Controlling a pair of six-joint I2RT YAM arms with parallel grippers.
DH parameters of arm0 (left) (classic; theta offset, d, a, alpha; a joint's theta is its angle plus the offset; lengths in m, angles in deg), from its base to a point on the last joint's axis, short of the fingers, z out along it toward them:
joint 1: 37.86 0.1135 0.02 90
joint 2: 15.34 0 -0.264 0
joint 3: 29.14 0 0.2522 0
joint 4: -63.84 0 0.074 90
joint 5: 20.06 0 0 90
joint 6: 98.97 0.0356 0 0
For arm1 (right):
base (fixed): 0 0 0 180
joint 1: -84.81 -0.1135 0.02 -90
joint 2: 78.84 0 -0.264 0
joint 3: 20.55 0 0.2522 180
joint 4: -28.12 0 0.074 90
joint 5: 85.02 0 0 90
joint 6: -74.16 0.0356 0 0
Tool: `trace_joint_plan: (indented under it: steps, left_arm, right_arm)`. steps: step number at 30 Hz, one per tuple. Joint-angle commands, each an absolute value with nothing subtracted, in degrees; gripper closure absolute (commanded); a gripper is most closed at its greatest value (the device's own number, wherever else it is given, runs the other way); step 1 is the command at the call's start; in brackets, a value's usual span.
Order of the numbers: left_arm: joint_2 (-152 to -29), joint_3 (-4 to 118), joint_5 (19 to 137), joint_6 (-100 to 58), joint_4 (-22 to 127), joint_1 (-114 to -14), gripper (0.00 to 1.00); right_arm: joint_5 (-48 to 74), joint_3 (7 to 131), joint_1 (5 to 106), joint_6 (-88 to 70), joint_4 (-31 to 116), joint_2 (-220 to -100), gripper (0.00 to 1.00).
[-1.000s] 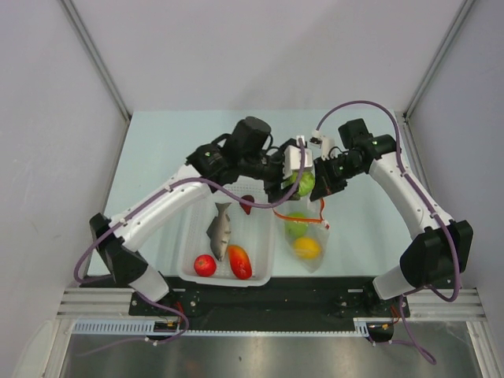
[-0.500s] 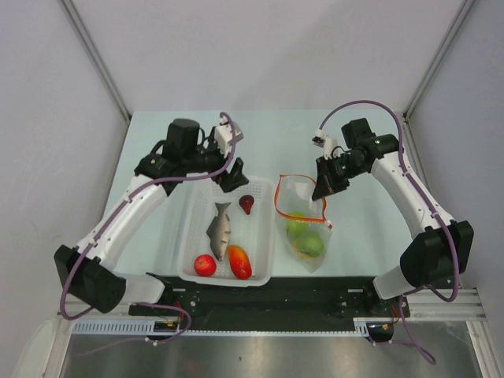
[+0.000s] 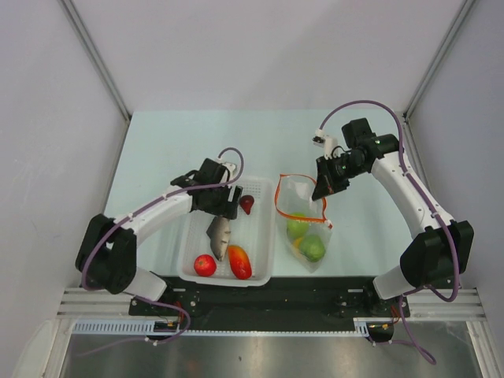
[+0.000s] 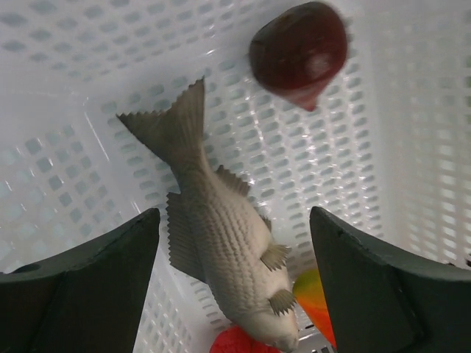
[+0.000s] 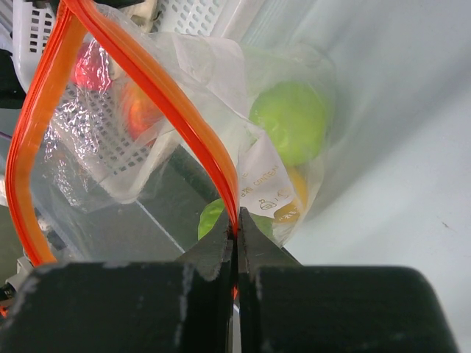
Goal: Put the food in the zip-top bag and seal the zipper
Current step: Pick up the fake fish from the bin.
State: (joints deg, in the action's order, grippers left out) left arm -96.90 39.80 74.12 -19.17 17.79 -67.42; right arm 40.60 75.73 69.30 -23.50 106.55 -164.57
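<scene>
Directly beneath the left tool [image 4: 234,220], whose fingers stand spread and released, the grey fish [image 4: 228,250] lies in the white basket [image 4: 383,110], with a dark red piece [image 4: 298,44] beyond its tail. Between the clenched fingers of the right tool [image 5: 235,228] sits the orange zipper [image 5: 158,84] of the zip-top bag [image 5: 206,66]. Its mouth gapes ahead of that tool, a green ball fruit [image 5: 288,121] inside.

The left arm extended forward with its elbow bent. Its end effector [image 3: 227,206] pointed downward, with the 2 fingers [image 4: 81,287] spread wide and gripping nothing. The right arm was bent inward, its end effector [image 3: 321,191] clamped tight on the zipper [image 5: 180,125].
</scene>
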Motion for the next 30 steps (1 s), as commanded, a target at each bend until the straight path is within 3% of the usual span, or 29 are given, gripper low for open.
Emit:
trace_joint_plan:
  steps: [1, 8, 19, 23, 25, 30]
  left_arm:
    - [-100.7, 41.4, 63.8, -25.6, 17.8, -68.2, 0.15]
    - [-108.0, 44.5, 62.5, -26.5, 19.9, -68.1, 0.28]
    - [-113.5, 46.3, 63.3, -26.6, 21.3, -68.1, 0.33]
    - [-112.4, 46.9, 65.4, -26.1, 20.6, -67.8, 0.57]
    - [-108.5, 47.7, 66.3, -25.8, 20.3, -67.8, 0.64]
    - [-97.6, 52.8, 68.3, -25.1, 19.6, -69.1, 1.00]
  right_arm:
    - [41.2, 77.6, 69.6, -24.0, 106.1, -163.2, 1.00]
    - [41.2, 76.7, 69.9, -24.5, 106.5, -162.9, 1.00]
    - [42.3, 77.3, 69.9, -24.9, 107.0, -164.0, 1.00]
    - [42.2, 77.1, 69.9, -25.0, 107.1, -163.7, 1.00]
    - [42.4, 76.9, 69.9, -25.2, 107.0, -163.7, 1.00]
    - [43.9, 76.7, 70.0, -25.1, 106.8, -163.9, 1.00]
